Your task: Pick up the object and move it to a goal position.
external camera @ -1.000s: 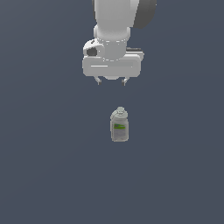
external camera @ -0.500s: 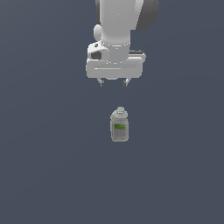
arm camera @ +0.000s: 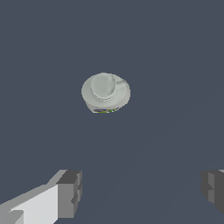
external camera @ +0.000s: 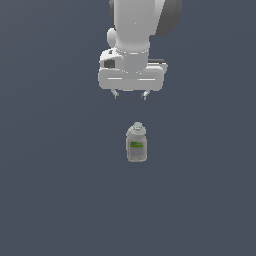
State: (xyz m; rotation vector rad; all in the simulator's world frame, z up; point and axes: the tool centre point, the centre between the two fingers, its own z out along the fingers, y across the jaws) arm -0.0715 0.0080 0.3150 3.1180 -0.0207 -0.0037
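Note:
The object, a small pale grey-white bottle (external camera: 136, 143) with a rounded cap and a green-and-white label, stands upright on the dark grey floor in the middle of the exterior view. My gripper (external camera: 130, 95) hangs above it and slightly toward the exterior view's left, fingers pointing down, open and empty, with a clear gap down to the cap. In the wrist view I see the bottle (arm camera: 105, 92) from above, cap up, and my two fingertips (arm camera: 70, 192) spread wide apart, the gripper (arm camera: 142, 188) holding nothing.
A plain dark grey-blue floor (external camera: 50, 200) surrounds the bottle on all sides. No other objects or edges show in either view.
My gripper has shifted toward the exterior view's right, closer to being over the bottle. The bottle has not moved.

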